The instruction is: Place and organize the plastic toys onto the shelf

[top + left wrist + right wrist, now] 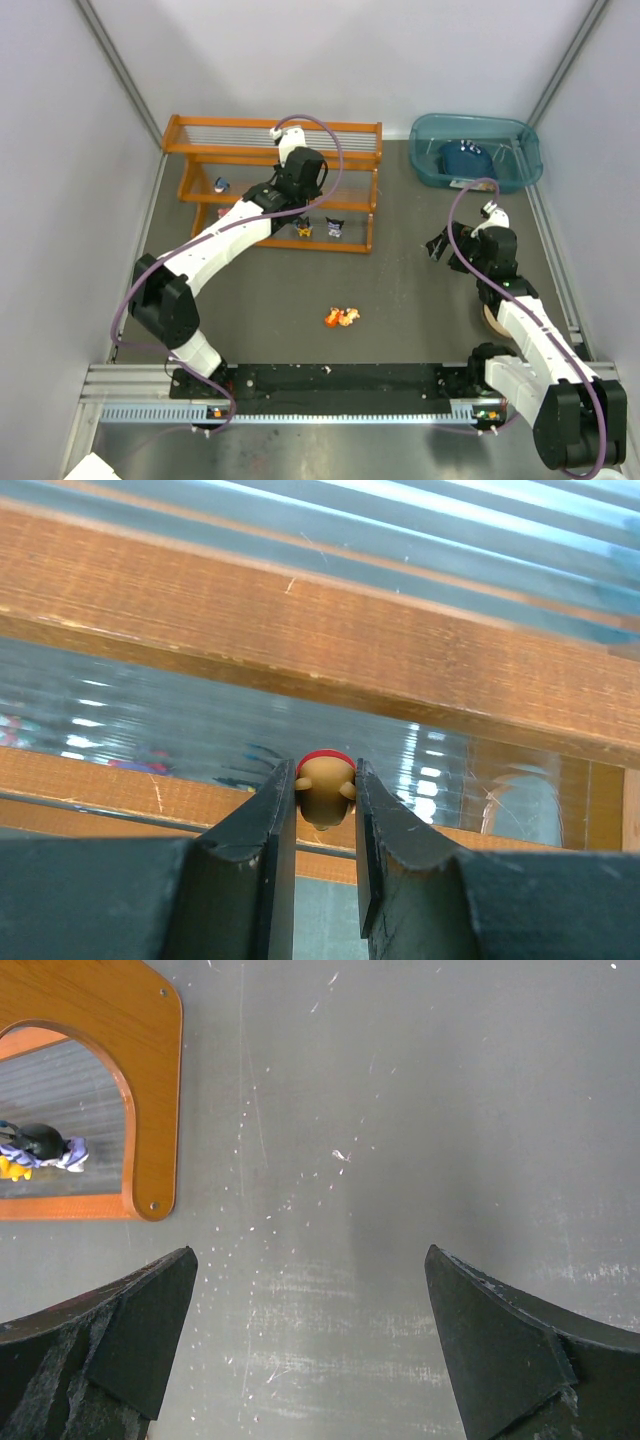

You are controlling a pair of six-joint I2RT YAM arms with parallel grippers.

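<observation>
Left gripper (325, 771) clamped on small brown plastic figurine with red cap (325, 788), held close before rods of orange-framed stepped shelf (300, 630). Right gripper (308, 1256) spread wide, nothing between, over grey surface (400, 1110). Orange toy (341, 317) lies on surface

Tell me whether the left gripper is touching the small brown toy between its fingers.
Touching. The left wrist view shows the left gripper with both fingers pressed flush against the brown toy, with no gap on either side.
</observation>
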